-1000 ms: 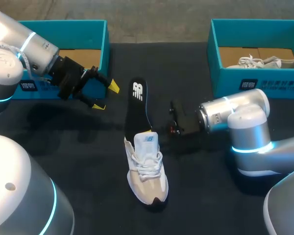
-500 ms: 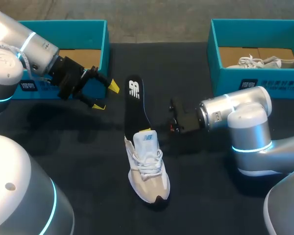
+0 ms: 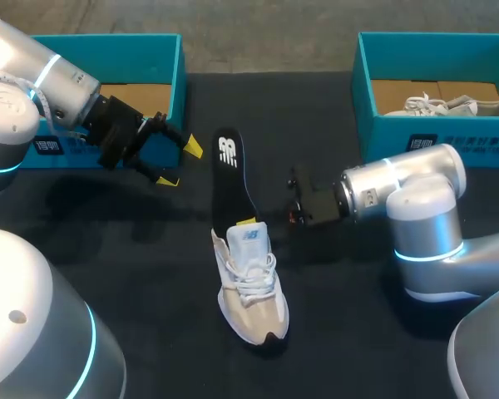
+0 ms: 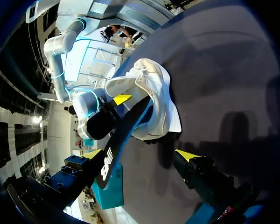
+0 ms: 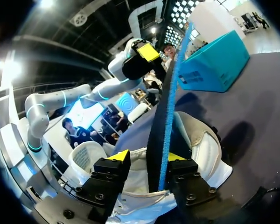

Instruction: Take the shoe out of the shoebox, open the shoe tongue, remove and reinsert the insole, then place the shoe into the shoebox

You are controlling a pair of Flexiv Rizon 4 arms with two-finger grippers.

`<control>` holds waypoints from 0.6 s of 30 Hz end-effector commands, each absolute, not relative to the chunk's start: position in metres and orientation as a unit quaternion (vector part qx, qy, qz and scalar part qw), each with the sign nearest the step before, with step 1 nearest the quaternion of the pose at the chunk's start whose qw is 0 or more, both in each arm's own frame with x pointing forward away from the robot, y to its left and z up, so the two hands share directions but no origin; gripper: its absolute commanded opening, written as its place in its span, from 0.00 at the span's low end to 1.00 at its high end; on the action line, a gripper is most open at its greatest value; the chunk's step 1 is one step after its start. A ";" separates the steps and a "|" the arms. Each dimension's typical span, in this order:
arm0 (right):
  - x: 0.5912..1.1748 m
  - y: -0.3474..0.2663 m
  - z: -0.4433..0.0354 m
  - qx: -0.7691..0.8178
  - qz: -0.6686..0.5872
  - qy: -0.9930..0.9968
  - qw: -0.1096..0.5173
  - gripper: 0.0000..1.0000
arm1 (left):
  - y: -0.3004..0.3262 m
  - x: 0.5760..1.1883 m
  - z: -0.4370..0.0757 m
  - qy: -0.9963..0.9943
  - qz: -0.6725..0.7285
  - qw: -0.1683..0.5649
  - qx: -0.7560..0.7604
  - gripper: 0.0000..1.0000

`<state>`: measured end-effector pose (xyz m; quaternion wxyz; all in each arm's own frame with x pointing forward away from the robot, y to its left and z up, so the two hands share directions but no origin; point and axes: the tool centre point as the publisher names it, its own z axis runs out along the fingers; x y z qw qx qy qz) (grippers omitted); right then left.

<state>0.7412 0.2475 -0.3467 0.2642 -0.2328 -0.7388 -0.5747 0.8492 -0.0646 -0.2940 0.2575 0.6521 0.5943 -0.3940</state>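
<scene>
Right pincer (image 5: 147, 157) part open around insole (image 3: 229, 176), lower end in shoe (image 3: 251, 287); left pincer (image 3: 180, 165) released, well apart.

A white logo marks the long black foam insole (image 3: 233, 179) and a blue one the white fabric shoe (image 3: 251, 291) tongue. Labels on the left teal cardboard shoebox (image 3: 170, 79) and the right teal shoebox (image 3: 374, 125) are illegible.

The desk (image 3: 150, 249) is covered in a dark, almost black cloth that runs edge to edge. Over at about 2 o'clock, hard against the far side, stands a teal shoebox (image 3: 382, 141) with no lid on it. A dark label (image 3: 459, 145) and dark lettering run along its near wall. Inside I can see a brown cardboard lining (image 3: 391, 93) and pale grey-white laced sneakers (image 3: 449, 104) lying towards its 3 o'clock end.
</scene>
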 end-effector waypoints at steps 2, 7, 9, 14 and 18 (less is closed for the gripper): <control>0.738 0.247 -0.341 -0.236 -0.571 -0.744 0.253 0.48 | -0.065 0.849 -0.294 0.595 -0.393 0.257 0.653 1.00; 0.739 0.247 -0.337 -0.236 -0.568 -0.748 0.248 0.46 | -0.065 0.849 -0.294 0.595 -0.393 0.257 0.653 1.00; 0.739 0.247 -0.336 -0.236 -0.568 -0.749 0.246 0.43 | -0.065 0.849 -0.294 0.595 -0.393 0.257 0.653 1.00; 0.740 0.248 -0.333 -0.233 -0.568 -0.751 0.245 0.41 | -0.065 0.849 -0.294 0.595 -0.393 0.257 0.653 1.00; 0.741 0.249 -0.330 -0.232 -0.566 -0.753 0.242 0.42 | -0.065 0.849 -0.294 0.595 -0.393 0.257 0.653 1.00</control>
